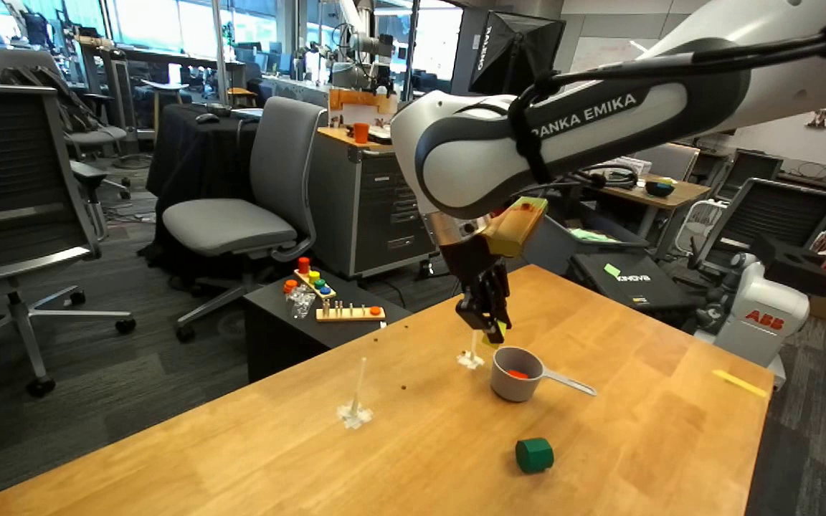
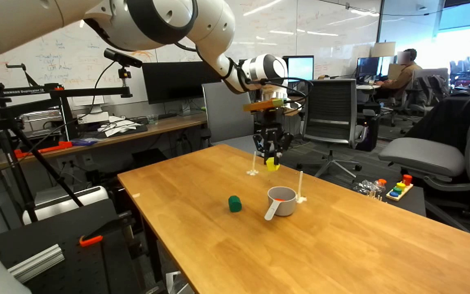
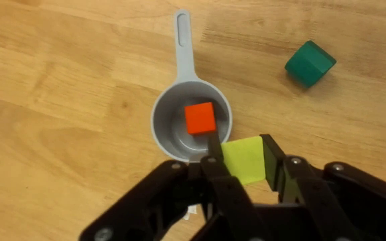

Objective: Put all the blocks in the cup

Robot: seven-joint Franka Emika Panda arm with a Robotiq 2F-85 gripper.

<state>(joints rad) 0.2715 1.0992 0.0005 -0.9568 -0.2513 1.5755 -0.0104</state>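
The tool point(image 3: 243, 150) pinches the yellow block point(image 3: 245, 164), apparently for delivery, and should centre over the cup point(image 1: 512, 388), inside the desk's point(image 1: 442, 444) far long edge, then release.

My black claw point(image 3: 242, 147) points downward, its two fingers point(image 3: 272, 160) pressed against opposite sides of a yellow block point(image 3: 246, 164), gripping it at the tips. Above the claw, my silvery wrist point(image 1: 454, 231) hangs almost upright. Higher still, in an exterior view, my white and black arm point(image 1: 599, 125) slopes down to a rounded joint point(image 1: 467, 165), then bends toward the claw.
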